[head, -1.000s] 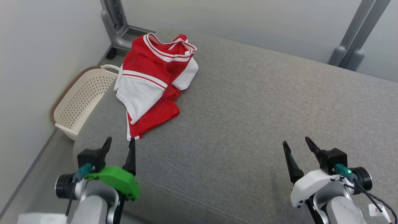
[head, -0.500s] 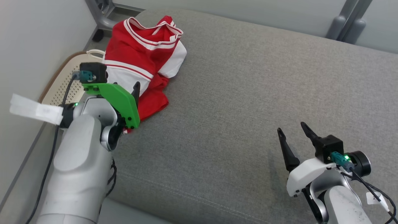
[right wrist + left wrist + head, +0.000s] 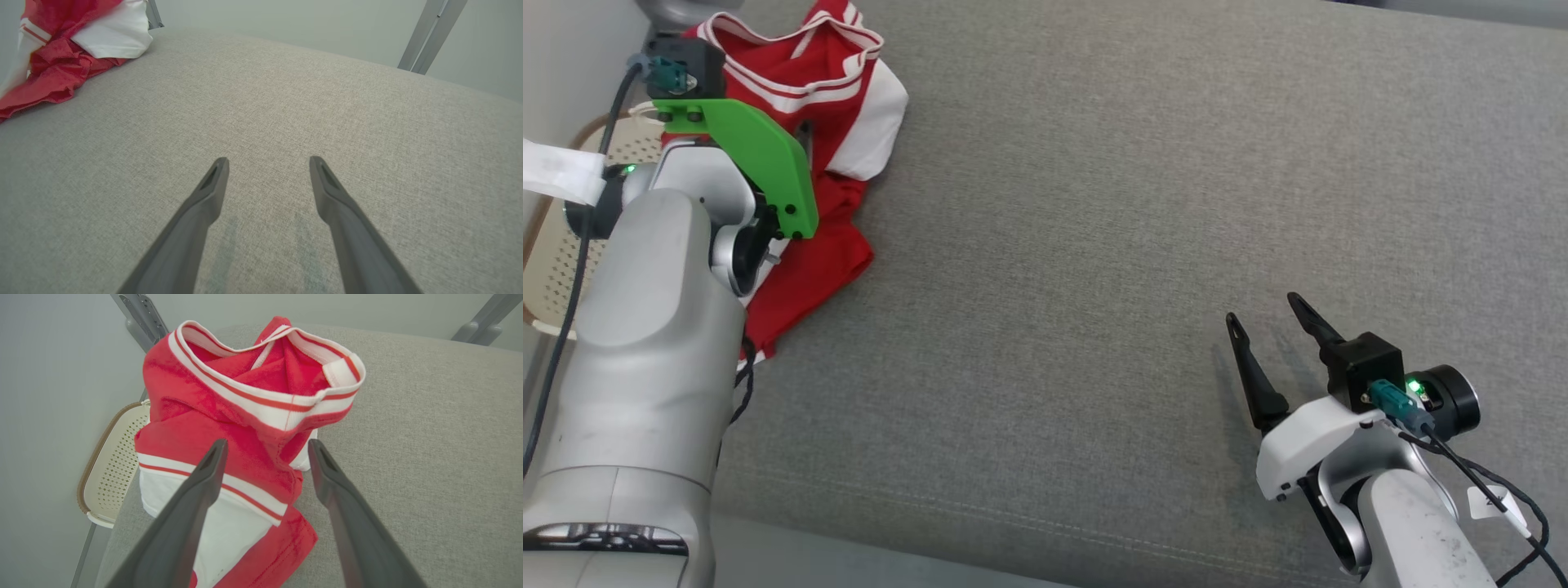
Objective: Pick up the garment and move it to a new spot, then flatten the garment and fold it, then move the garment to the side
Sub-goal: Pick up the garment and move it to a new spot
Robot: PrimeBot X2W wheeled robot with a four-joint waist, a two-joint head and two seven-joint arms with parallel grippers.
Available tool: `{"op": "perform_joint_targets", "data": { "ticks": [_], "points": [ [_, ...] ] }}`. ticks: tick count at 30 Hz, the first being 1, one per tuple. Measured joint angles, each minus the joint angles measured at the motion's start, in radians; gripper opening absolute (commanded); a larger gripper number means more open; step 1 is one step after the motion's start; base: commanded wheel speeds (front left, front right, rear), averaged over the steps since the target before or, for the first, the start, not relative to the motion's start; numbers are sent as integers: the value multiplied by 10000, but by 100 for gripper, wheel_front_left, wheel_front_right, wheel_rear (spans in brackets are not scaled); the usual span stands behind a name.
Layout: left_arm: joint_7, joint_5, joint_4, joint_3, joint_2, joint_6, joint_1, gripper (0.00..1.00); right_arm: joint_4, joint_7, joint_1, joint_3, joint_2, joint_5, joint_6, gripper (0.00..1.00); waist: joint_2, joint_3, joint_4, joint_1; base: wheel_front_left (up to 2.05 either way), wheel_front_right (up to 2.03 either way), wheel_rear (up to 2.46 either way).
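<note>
With both fingers spread wide and nothing between them, my left gripper hangs over the garment, its tips aimed at the red cloth just under a white-banded opening. I cannot tell from the left wrist view whether the tips touch the fabric or sit slightly above it. Under the left finger I see a white panel edged with a red stripe; under the right finger the red hem gives way to bare upholstery.

On the head view, the green mount and pale forearm of that arm cover the near-left part of the garment. The garment itself lies crumpled in a heap at the far left corner of the grey cushion, the banded opening standing up and a white sleeve poking out toward the middle. Just past the cushion's left edge, down on the floor, I see a cream perforated basket with a brown rim.

My right gripper is also spread and empty. It hovers low over bare cushion at the near right, well apart from the garment, its fingers casting faint shadows on the weave. Beyond the far edge stand grey metal posts against a pale wall.
</note>
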Motion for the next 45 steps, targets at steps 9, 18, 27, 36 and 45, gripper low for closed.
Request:
{"op": "perform_joint_targets", "data": {
  "ticks": [9, 18, 27, 36, 45],
  "points": [
    [-29, 151, 840, 13, 533, 502, -524, 2, 6, -44, -75, 155, -6, -12, 0, 100, 0, 633, -926, 0, 0, 0, 0],
    [-928, 343, 1020, -238, 426, 807, -608, 0, 345, -159, 51, 217, -10, 299, 0, 100, 0, 334, -1084, 0, 0, 0, 0],
    [-1271, 523, 704, -652, 130, 642, -964, 0, 629, -414, 93, 276, -8, 665, 0, 100, 0, -455, -1198, -1, 0, 0, 0],
    [-1818, 194, -153, -740, -702, 548, -1763, 0, 905, -546, 289, 138, -13, 940, 0, 100, 0, -1059, -1998, -1, 0, 0, 0],
    [-1845, -955, -1363, -1645, -1035, 336, -2053, 0, 1101, -732, 289, 307, -15, 1289, 0, 100, 0, -1361, -3215, -1, 0, 0, 0]
  ]
}}
